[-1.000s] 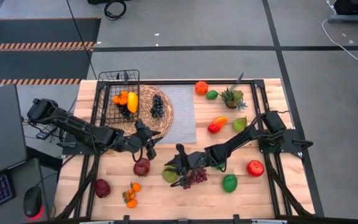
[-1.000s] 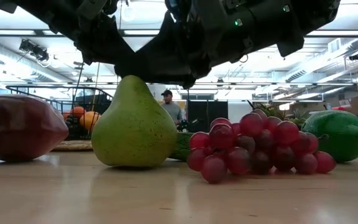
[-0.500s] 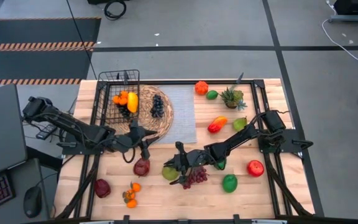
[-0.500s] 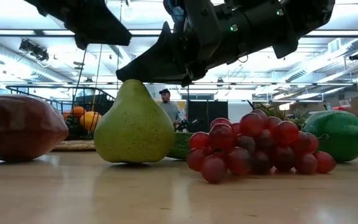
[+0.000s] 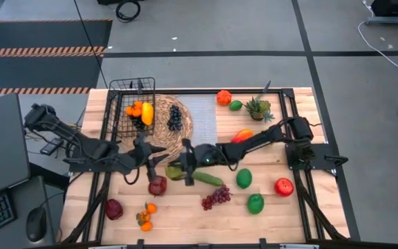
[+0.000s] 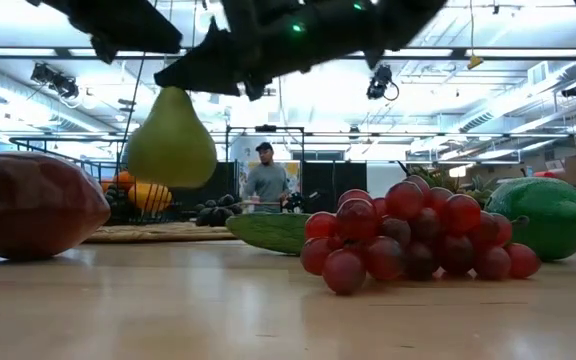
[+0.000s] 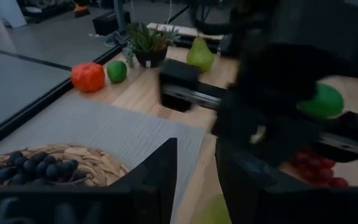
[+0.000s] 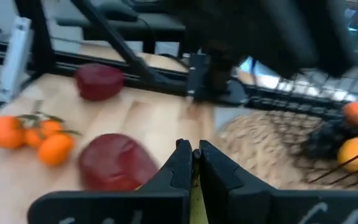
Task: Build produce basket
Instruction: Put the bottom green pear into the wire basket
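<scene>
One green pear [image 6: 172, 140] is held off the table by its top in the closed right gripper [image 5: 183, 164]; carrying it to the round woven mat is required next. The left gripper [image 5: 148, 163] is seen partly open, empty.

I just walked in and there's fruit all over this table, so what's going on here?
The right gripper is shut on the green pear, holding it in the air beside the round woven mat. The left gripper waits near a dark red apple. The wire basket already holds oranges and a yellow mango; red grapes and other produce lie on the table.
</scene>
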